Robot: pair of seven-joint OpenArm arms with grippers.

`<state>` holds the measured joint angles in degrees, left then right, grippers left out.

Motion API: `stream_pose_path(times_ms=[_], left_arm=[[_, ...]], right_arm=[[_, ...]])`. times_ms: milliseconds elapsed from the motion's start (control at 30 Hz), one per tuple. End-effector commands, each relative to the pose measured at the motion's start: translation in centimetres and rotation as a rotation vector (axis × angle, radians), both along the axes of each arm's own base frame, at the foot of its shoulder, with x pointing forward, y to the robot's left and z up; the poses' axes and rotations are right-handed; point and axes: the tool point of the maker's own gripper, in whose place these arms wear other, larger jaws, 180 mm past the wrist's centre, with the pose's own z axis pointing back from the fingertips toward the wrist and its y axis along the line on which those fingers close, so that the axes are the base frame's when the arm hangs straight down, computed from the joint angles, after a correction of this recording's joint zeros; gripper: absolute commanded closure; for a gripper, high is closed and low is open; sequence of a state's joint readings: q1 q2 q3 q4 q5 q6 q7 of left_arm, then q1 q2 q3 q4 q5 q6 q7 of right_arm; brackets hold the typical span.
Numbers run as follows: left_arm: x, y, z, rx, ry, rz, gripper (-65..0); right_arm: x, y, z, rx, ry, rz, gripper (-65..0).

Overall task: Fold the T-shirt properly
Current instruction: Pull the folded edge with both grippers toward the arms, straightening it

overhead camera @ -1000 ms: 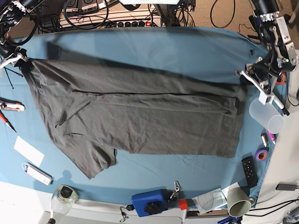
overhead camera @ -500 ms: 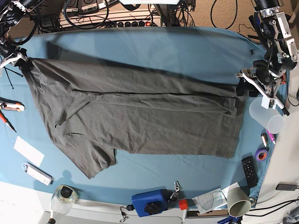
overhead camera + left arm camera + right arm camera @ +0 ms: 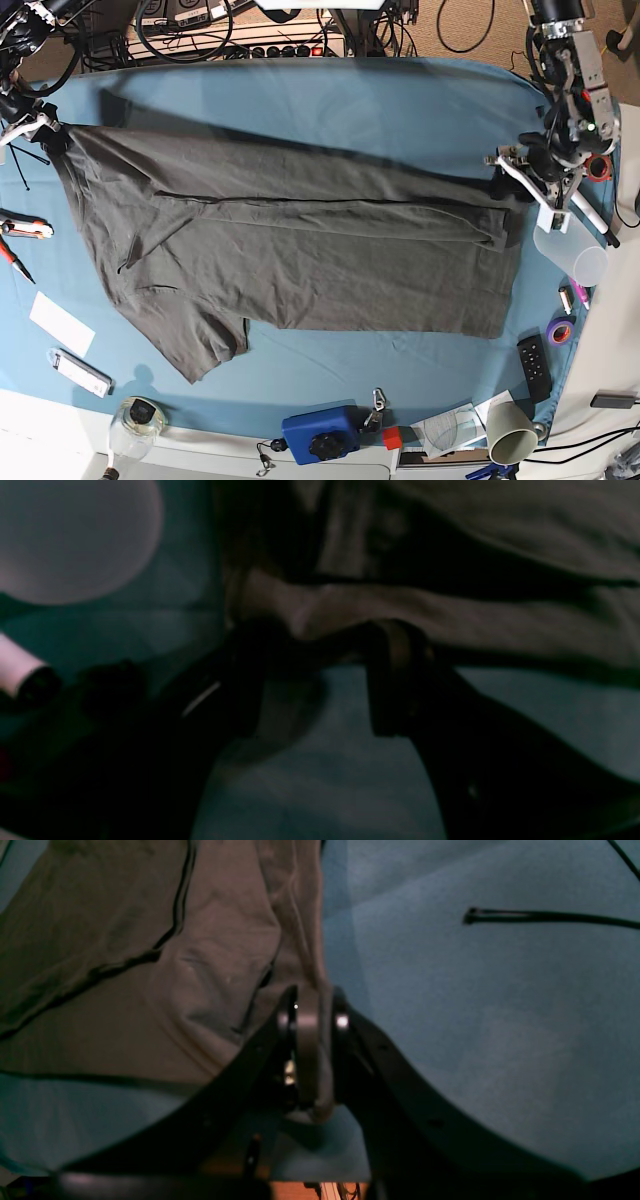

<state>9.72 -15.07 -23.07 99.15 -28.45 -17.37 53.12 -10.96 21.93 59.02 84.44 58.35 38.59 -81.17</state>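
The dark grey T-shirt (image 3: 300, 240) lies spread over the blue table cloth (image 3: 350, 100), with a long fold across its middle. In the base view my left gripper (image 3: 512, 178) hovers at the shirt's right edge. The left wrist view shows this gripper (image 3: 320, 680) open, its fingers (image 3: 395, 670) apart just before the folded edge of the T-shirt (image 3: 475, 530). My right gripper (image 3: 45, 128) holds the shirt's far left corner. From the right wrist camera this gripper (image 3: 312, 1010) is shut on a pinch of the T-shirt (image 3: 125, 965).
A translucent cup (image 3: 575, 250) stands just right of the left gripper and shows as a pale disc (image 3: 70, 535). A remote (image 3: 533, 365), tape roll (image 3: 559, 331), blue box (image 3: 320, 432) and paper cup (image 3: 510, 432) line the near edge. Pliers (image 3: 20, 235) lie left.
My left gripper has opened, let go of the shirt's right edge and shifted a little left. The right gripper and the shirt's left corner have stayed put.
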Motion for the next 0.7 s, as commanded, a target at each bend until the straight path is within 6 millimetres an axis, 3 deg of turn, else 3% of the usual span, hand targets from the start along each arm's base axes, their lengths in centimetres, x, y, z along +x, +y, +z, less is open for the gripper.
stream_pose_path(times_ms=[0, 267, 467, 667], left_arm=[[1.1, 0.8, 1.1, 0.017, -0.039, 0.016, -32.4], [0.3, 1.0, -0.7, -0.014, 0.026, 0.047, -32.4], [-0.1, -0.7, -1.4, -0.096, 0.057, 0.046, -32.1], [-0.6, -3.6, -2.2, -0.150, 0.090, 0.016, -27.5]], right_arm=[[0.7, -1.0, 1.7, -0.044, -0.040, 0.003, 0.0], [0.8, -1.0, 1.8, -0.043, -0.043, 0.003, 0.0], [0.8, -1.0, 1.8, -0.043, -0.043, 0.003, 0.0], [0.8, -1.0, 1.8, -0.043, -0.043, 0.003, 0.0]])
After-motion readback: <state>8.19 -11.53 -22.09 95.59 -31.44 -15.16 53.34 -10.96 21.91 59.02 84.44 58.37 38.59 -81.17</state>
